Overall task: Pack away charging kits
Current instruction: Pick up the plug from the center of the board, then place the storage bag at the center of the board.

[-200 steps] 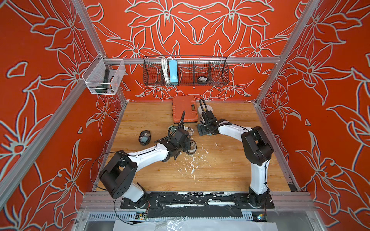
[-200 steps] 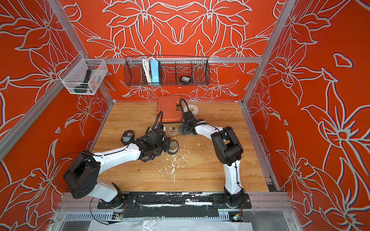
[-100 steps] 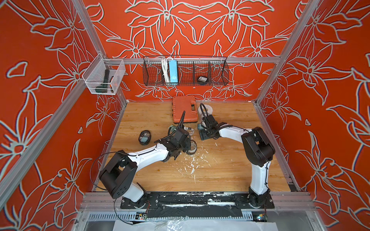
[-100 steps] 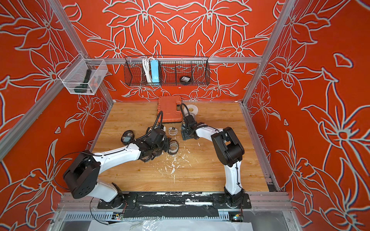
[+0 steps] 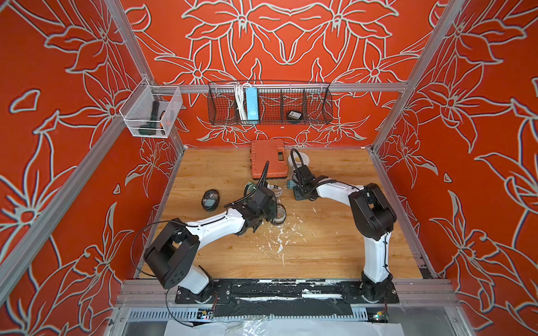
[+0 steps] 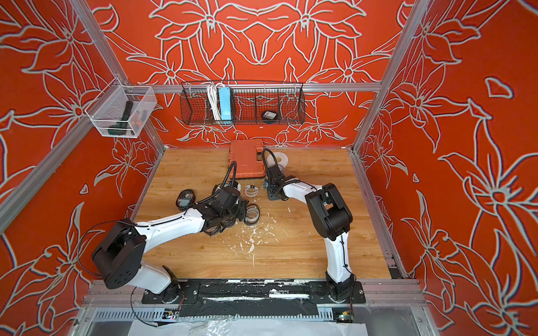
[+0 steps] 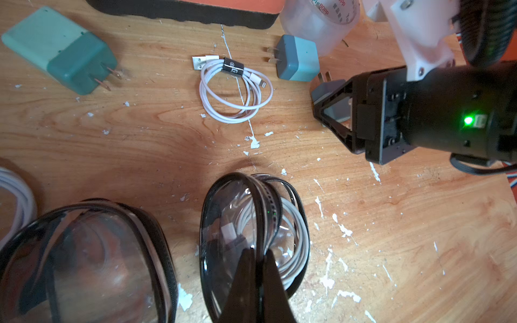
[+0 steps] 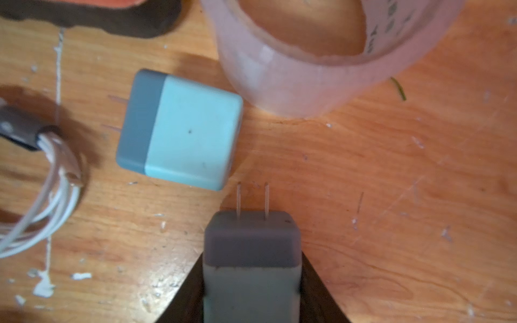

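My left gripper (image 7: 258, 250) is shut on the black rim of an open clear-faced pouch (image 7: 291, 223) with a coiled white cable inside; in a top view it sits mid-table (image 5: 275, 213). A second pouch (image 7: 84, 260) lies beside it. My right gripper (image 8: 251, 282) is shut on a teal cube plug (image 8: 251, 251), prongs pointing away from the wrist, low over the table (image 5: 297, 192). Another teal plug (image 8: 181, 131) and a loose coiled cable (image 7: 235, 92) lie just beyond. A larger teal plug (image 7: 64, 50) lies farther left. A closed pouch (image 5: 210, 200) rests left of the arms.
An orange case (image 5: 267, 158) and a clear tape roll (image 5: 300, 158) stand at the back of the wooden table, close to the right gripper. The wire basket (image 5: 317, 101) on the back wall holds a light-blue power strip (image 5: 251, 103) and a small black object. White flecks litter the table's middle.
The right gripper has come slightly toward the front, away from the tape roll, and its jaws have narrowed onto the teal plug. The left arm has stayed put, still holding the pouch rim.
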Controlling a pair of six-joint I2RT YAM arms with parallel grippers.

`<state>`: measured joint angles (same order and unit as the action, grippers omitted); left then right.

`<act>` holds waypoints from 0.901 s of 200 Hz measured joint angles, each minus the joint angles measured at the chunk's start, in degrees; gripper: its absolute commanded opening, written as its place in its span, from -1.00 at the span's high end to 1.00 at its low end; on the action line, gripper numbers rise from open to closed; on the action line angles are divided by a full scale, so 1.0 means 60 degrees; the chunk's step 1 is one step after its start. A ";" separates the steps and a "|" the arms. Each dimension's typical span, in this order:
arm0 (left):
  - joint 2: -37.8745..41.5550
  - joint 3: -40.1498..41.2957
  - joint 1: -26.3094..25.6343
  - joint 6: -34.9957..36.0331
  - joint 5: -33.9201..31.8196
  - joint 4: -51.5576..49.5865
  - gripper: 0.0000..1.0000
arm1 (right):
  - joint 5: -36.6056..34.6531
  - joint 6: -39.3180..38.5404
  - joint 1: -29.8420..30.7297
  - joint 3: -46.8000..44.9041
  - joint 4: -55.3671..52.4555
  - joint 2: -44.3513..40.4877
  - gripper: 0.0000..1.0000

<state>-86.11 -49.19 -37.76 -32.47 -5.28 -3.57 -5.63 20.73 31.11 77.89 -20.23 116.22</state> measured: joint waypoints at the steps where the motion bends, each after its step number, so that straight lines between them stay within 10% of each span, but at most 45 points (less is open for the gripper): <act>1: 0.0000 0.0000 0.0000 0.0000 0.0004 0.0000 1.00 | -0.0011 0.0007 0.0000 0.0004 -0.0015 0.0000 0.50; 101: 0.0000 0.0000 0.0120 -0.0029 0.0193 0.0051 1.00 | -0.0211 0.1231 0.0969 -0.2375 -0.0488 -0.3453 0.99; 180: 0.0004 0.0353 0.0277 -0.0033 0.1020 0.0783 1.00 | 0.0550 0.2430 0.2044 -0.5074 0.0940 -0.6856 1.00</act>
<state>-86.08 -47.07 -36.10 -32.67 0.84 1.13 -2.33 35.31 43.38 47.44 -14.59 75.09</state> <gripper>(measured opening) 0.050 0.444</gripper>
